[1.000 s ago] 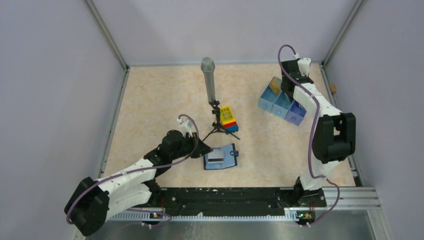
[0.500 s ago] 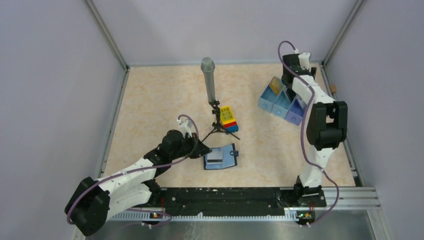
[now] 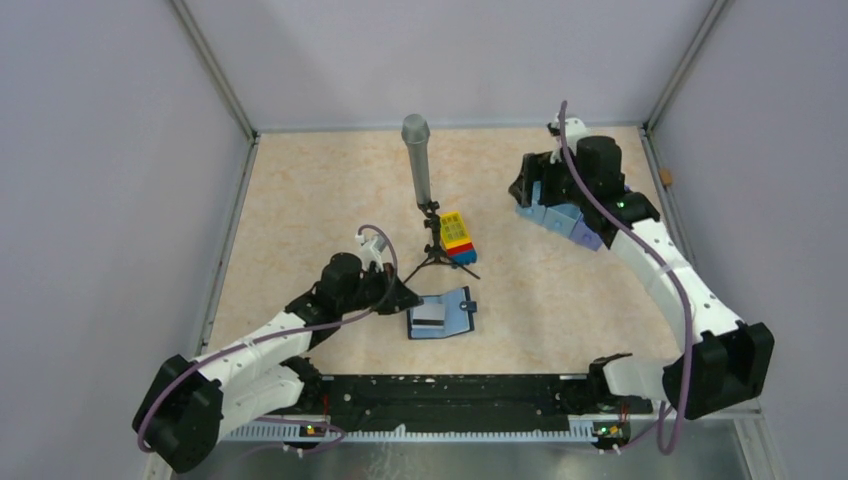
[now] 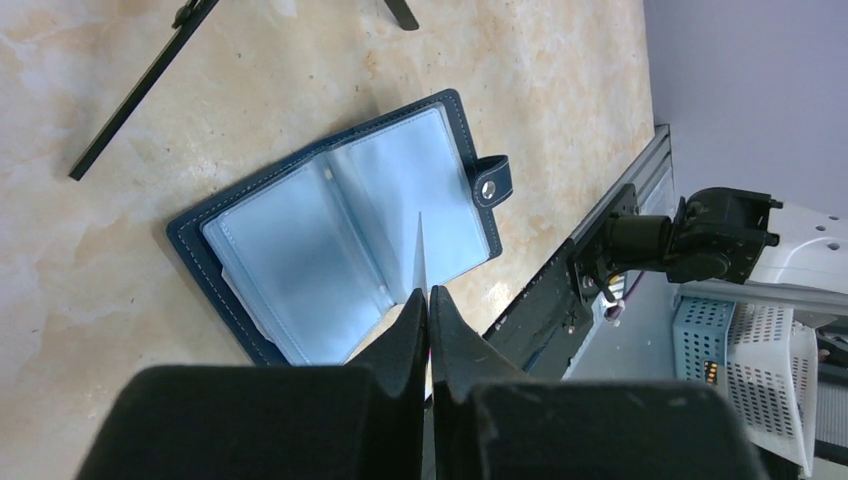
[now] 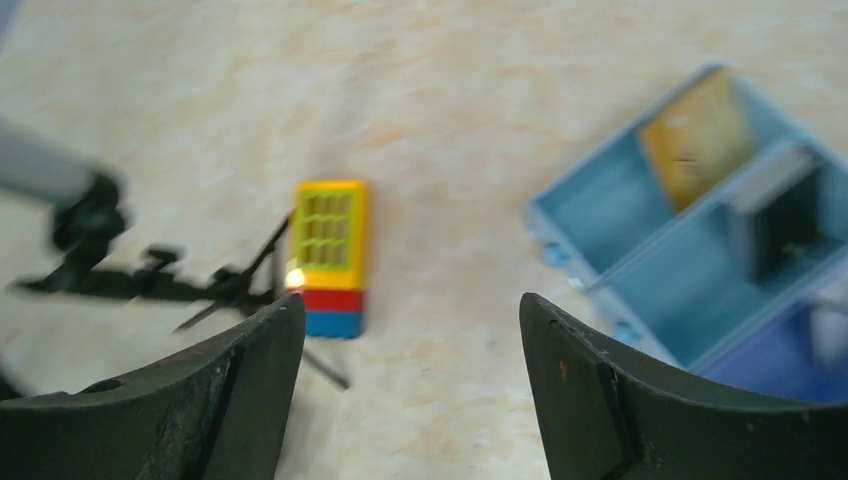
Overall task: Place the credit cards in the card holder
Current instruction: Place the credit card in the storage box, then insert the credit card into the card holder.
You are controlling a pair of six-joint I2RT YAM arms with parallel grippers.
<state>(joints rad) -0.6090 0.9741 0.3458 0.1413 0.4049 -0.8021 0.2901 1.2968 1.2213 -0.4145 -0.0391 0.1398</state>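
The tabletop is cream, marbled with tan veins. The card holder is navy outside and light blue inside, with pale stitching. My black left hand pinches a grey-white card. Inside the pale blue tray sit a gold card and a dark card. The brick is yellow, red and blue.

At centre frame you see a grey microphone on a black tripod, with a yellow-topped brick block just beside it. Upper right, a blue compartment tray sits on the marbled tabletop.
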